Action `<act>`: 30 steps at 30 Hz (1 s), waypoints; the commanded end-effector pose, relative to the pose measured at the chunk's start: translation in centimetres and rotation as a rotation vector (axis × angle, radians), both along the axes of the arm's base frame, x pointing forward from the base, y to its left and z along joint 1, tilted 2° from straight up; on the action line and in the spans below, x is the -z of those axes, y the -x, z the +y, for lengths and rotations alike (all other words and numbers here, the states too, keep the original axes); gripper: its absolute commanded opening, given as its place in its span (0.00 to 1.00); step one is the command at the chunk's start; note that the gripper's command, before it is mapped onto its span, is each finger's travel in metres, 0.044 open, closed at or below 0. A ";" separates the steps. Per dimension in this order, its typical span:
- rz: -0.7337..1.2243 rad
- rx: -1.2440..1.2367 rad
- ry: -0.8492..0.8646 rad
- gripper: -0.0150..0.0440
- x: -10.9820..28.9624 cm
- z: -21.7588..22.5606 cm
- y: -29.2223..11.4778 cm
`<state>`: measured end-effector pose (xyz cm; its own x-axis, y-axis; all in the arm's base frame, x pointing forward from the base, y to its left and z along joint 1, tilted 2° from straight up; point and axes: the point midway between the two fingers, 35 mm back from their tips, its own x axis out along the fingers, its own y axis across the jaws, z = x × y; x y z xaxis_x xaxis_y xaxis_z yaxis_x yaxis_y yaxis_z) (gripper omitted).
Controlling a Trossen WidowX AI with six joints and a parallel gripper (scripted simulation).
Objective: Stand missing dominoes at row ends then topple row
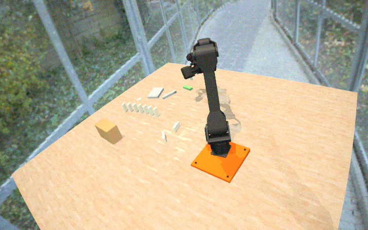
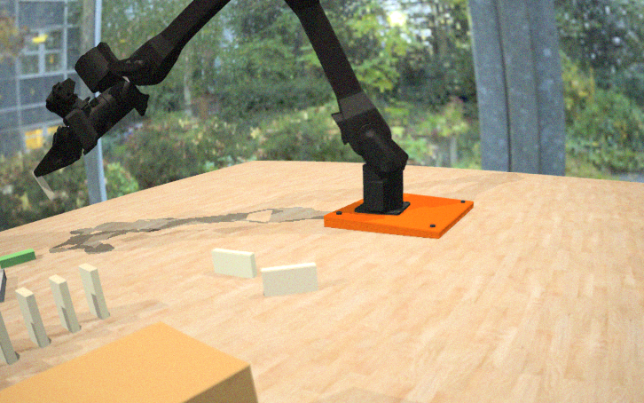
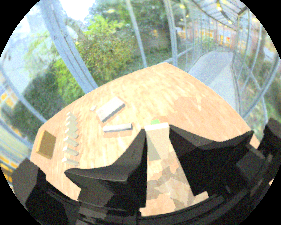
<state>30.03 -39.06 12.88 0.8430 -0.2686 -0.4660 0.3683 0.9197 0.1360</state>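
Gripper (image 2: pixel 44 170) is found raised high above the far part of the table (image 1: pixel 280 119), tilted downward, its fingers clenched on a pale domino (image 2: pixel 44 185) that projects just below the fingertips in the exterior view. In the wrist view the same domino (image 3: pixel 159 155) is seen as a cream slab between the two dark fingers. The held piece is well clear of the table surface and apart from every other piece.

A row of standing dominoes (image 1: pixel 140 108) is noted on the table, upright and evenly spaced, seven being countable from the top view. In the exterior view only part of this row (image 2: pixel 32 315) is visible, at the lower left.

Two further cream dominoes (image 1: pixel 176 126) (image 1: pixel 163 136) are recorded between the row and the arm's base, each resting on a long edge, near each other but apart. They appear side by side in the exterior view (image 2: pixel 234 263) (image 2: pixel 289 279).

Beyond the row, a flat pale slab (image 1: pixel 155 92), a grey bar (image 1: pixel 169 94) and a small green block (image 1: pixel 187 87) lie on the table. A tan cube (image 1: pixel 108 130) stands to one side of the row, apart from it.

The arm is mounted on an orange base plate (image 1: pixel 208 168).
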 end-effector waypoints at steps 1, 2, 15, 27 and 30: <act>-0.056 -0.008 0.008 0.44 0.1 0.4 0.4; -0.071 -0.011 0.013 0.44 0.0 0.4 0.6; -0.248 -0.065 0.080 0.44 -0.6 2.2 2.4; -0.372 -0.138 0.147 0.44 -1.2 5.2 4.7; -0.396 -0.161 0.164 0.44 -1.3 6.1 5.3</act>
